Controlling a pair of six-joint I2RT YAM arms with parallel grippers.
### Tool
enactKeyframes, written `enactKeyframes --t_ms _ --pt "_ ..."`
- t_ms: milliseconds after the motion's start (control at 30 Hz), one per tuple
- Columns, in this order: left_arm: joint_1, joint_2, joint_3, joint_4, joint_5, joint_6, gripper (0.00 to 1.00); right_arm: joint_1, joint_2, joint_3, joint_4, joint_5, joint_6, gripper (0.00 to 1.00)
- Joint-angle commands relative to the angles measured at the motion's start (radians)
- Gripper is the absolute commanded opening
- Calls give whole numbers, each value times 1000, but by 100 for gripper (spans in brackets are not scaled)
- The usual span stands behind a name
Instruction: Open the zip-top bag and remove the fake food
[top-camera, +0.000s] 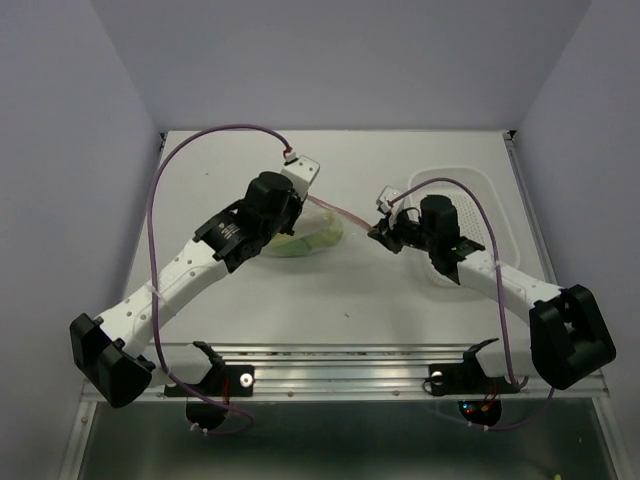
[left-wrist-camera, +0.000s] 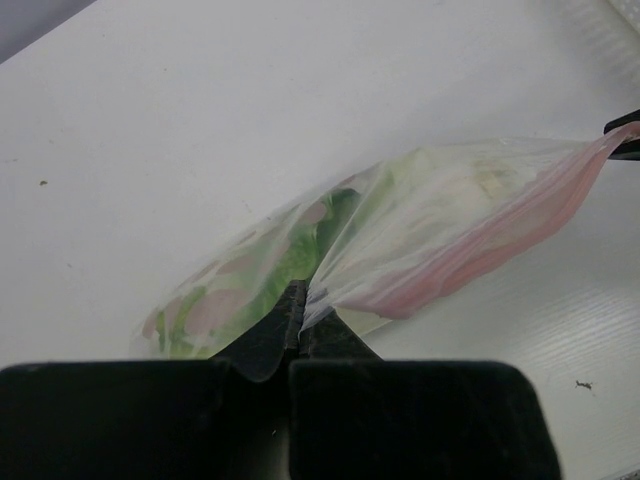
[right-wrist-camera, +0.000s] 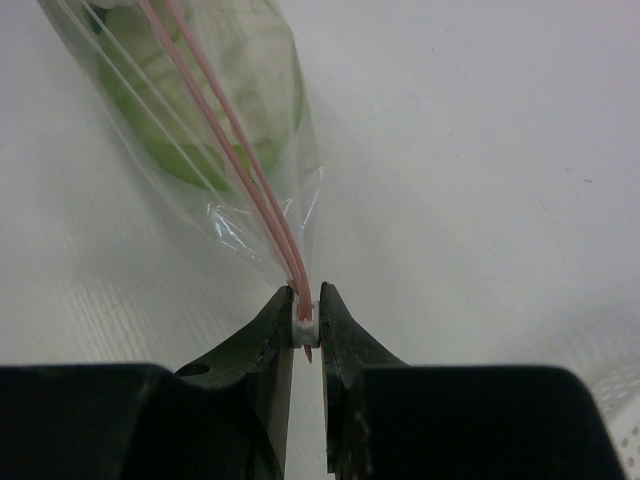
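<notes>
1. The zip-top bag (top-camera: 312, 236) sits near the centre of the table (top-camera: 300, 320), stretched between the two grippers. Its underside appears to rest on the surface.
2. The fake food (left-wrist-camera: 285, 265), seen as green pieces, is all inside the bag. None lies outside it.
3. The pink zipper strip (right-wrist-camera: 235, 140) runs taut from the bag to the right gripper. Its two tracks lie close together, so the bag is judged not yet opened.
4. The left gripper (left-wrist-camera: 300, 312) is pressed fully together on the thin film at the bag's edge. Judged purpose: to anchor the bag against the opposing pull.
5. The right gripper (right-wrist-camera: 306, 322) pinches a small white tab (right-wrist-camera: 305, 328) at the end of the strip, its jaws nearly together with the tab between them. Judged purpose: to keep the strip tight so the seal can be parted.
6. A white basket (top-camera: 500, 215) stands on the right side of the table, beyond the right arm and apart from the bag. It is a likely place for the removed food.
</notes>
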Motion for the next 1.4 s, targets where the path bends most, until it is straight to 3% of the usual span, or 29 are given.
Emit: enactKeyframes --t_ms 0,267,367,433,467,500,633,833,900,1100,1367 --pt "29 -70 2 59 -70 16 0 -29 15 42 -51 46 -14 7" --pt "-22 -15 -21 64 92 -64 0 -29 47 104 -19 18 37 21" --pt "-80 -3 -55 79 26 -130 0 -29 42 101 -10 0 84 43" --pt "-106 8 -81 90 -31 -162 0 -29 29 93 -8 -2 117 71" --pt "-117 14 -86 90 -46 -171 0 -29 20 85 -8 -2 144 79" --pt "-135 22 -89 90 -60 -182 0 -29 -8 70 -10 -2 160 100" --pt "-163 51 -100 90 -111 -213 0 -29 -104 48 -50 -10 238 100" --pt "-184 71 -113 108 -119 -236 0 -29 -205 70 -169 256 589 100" --pt "-195 77 -121 116 -131 -233 0 -29 -203 96 -244 212 660 100" --pt "-223 117 -117 118 -140 -234 0 -29 -197 75 -262 26 772 100" --pt "-241 102 -115 110 -145 -236 0 -29 -159 45 -147 -123 877 99"
